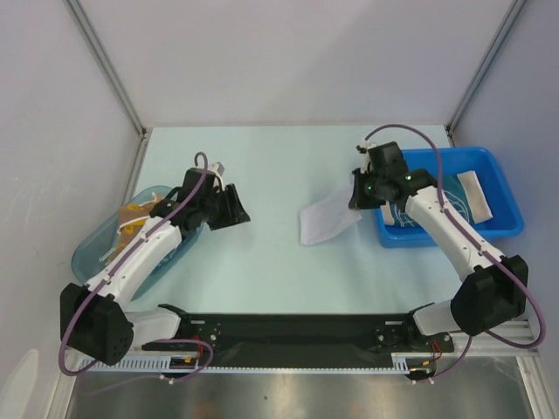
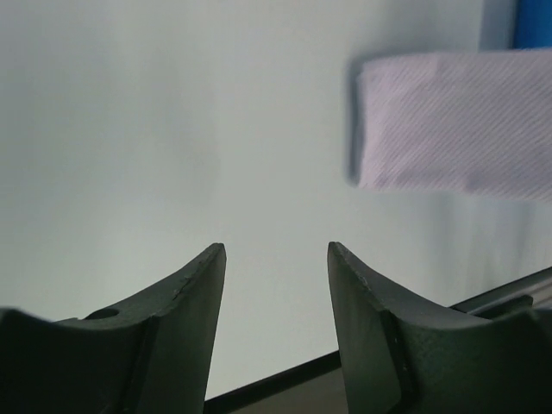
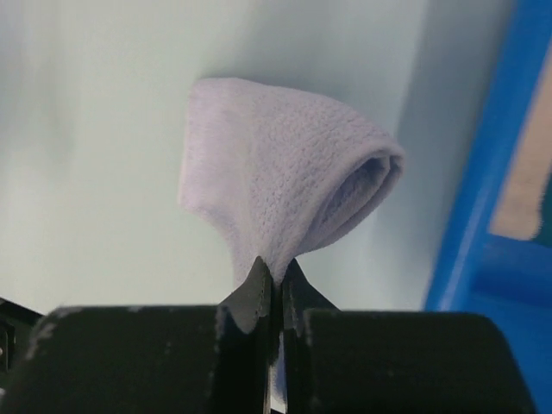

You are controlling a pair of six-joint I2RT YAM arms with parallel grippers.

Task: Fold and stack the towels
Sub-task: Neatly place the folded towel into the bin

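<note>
A white towel [image 1: 325,222] lies partly on the table just left of the blue bin, one edge lifted. My right gripper [image 1: 360,206] is shut on that edge; in the right wrist view the towel [image 3: 285,181] hangs bunched from the closed fingertips [image 3: 278,272]. My left gripper [image 1: 238,209] is open and empty above the bare table left of centre; its view shows the white towel [image 2: 457,121] ahead at upper right. A teal-blue towel [image 1: 403,215] and a pale folded one [image 1: 476,194] lie in the blue bin. Brown and orange cloth [image 1: 138,218] lies in the teal tub.
The blue plastic bin [image 1: 507,229] stands at the right, also in the right wrist view [image 3: 483,224]. The translucent teal tub [image 1: 92,253] stands at the left under my left arm. A black rail [image 1: 288,336] runs along the near edge. Metal posts rise at the back corners.
</note>
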